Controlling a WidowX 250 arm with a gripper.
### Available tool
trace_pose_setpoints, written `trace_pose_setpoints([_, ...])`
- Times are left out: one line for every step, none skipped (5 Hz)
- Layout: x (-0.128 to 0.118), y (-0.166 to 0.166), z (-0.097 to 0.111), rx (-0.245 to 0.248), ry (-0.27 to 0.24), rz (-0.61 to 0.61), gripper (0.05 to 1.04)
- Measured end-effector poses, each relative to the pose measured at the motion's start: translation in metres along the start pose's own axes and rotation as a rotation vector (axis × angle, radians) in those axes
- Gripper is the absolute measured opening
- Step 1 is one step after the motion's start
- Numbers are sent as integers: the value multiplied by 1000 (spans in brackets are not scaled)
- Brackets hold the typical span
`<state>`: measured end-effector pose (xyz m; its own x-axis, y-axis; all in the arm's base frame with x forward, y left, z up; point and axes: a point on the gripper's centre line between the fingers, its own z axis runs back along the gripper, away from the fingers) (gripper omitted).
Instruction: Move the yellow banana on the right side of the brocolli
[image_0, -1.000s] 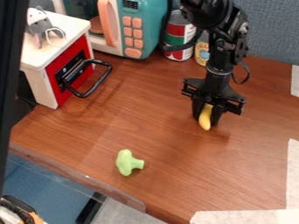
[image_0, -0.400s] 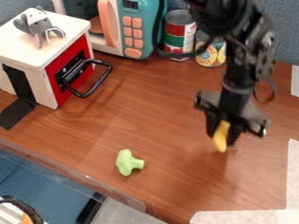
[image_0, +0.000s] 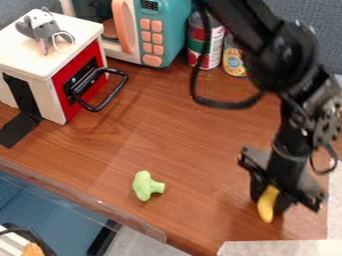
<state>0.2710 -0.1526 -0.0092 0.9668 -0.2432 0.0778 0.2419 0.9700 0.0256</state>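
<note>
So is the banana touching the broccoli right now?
Apart. The camera view shows it plainly: a wide stretch of bare wooden table lies between the green broccoli and the yellow banana.

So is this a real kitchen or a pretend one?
It looks like a pretend kitchen set up on a wooden table. There's a teal toy microwave, a little oven with a red door, and a toy broccoli.

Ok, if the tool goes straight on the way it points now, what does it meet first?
Likely the tabletop, touched first by the banana in the tool; the remaining gap is unclear.
</note>
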Motion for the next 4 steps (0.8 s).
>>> trace_pose_setpoints([-2,-3,-2,-5,8,3,441])
trace_pose_setpoints([-7,6,3,6,3,59,751])
trace_pose_setpoints([-5,15,23,13,-21,97,989])
trace_pose_setpoints([-2,25,54,-2,-77,112,1001])
